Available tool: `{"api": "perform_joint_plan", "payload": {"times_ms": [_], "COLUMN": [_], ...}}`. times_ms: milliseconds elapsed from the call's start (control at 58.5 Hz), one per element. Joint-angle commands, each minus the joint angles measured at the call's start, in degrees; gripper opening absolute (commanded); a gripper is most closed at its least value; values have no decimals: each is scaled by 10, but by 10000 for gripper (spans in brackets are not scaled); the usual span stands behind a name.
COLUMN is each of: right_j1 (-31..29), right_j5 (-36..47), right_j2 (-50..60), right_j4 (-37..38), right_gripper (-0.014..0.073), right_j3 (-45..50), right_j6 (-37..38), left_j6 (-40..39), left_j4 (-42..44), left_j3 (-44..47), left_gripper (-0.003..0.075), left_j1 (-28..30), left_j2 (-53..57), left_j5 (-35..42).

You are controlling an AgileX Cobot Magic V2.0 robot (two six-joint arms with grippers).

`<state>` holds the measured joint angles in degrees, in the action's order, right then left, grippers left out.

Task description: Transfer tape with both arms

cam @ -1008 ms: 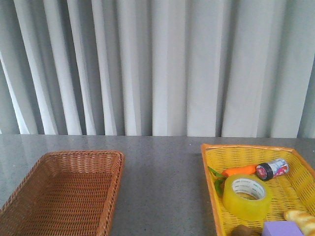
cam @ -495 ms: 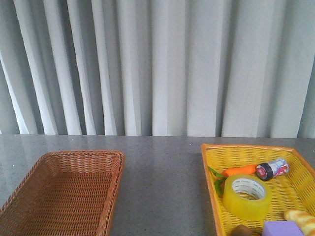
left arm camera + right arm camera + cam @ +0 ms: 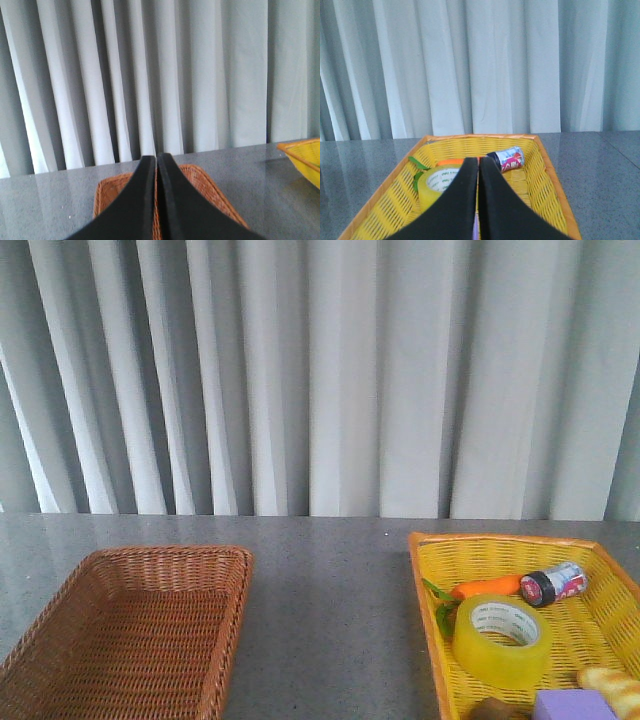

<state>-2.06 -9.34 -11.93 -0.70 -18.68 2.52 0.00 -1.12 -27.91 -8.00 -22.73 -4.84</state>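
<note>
The roll of translucent yellow tape (image 3: 502,640) with a white printed core lies flat in the yellow basket (image 3: 430,585) at the right of the table. It also shows in the right wrist view (image 3: 436,186), partly hidden behind my fingers. My right gripper (image 3: 478,161) is shut and empty, raised over the yellow basket. My left gripper (image 3: 156,158) is shut and empty, raised over the brown wicker basket (image 3: 205,182). Neither arm shows in the front view.
The yellow basket also holds an orange toy carrot (image 3: 485,587), a small black-capped can (image 3: 552,583), a purple block (image 3: 573,705), a brown thing (image 3: 495,709) and a bread-like piece (image 3: 612,684). The brown wicker basket (image 3: 70,590) stands at the left. Grey curtains hang behind the table.
</note>
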Motion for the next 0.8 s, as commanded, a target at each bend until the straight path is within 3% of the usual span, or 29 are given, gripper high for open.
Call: {"api": "perform_joint_plan", "payload": {"times_ms": [0, 256, 512, 786], "right_j1": [-4, -4, -4, -4], "right_j5": [16, -64, -110, -116], "right_j2": [-56, -196, -258, -263], "right_j4": [1, 7, 2, 7], "right_gripper": [-4, -4, -4, -2], "right_j3": [-66, -168, -177, -177], "right_j6": [-1, -21, -20, -21], "left_j6": [-5, -5, -5, -5], "left_j4": [-7, -7, -7, -7], "left_j3": [-71, -182, -190, -190], "left_gripper": [-5, -5, -5, -2], "left_j1": [0, 0, 0, 0], "left_j2": [-58, -158, -186, -186], "left_j5": [30, -100, -222, -234]}}
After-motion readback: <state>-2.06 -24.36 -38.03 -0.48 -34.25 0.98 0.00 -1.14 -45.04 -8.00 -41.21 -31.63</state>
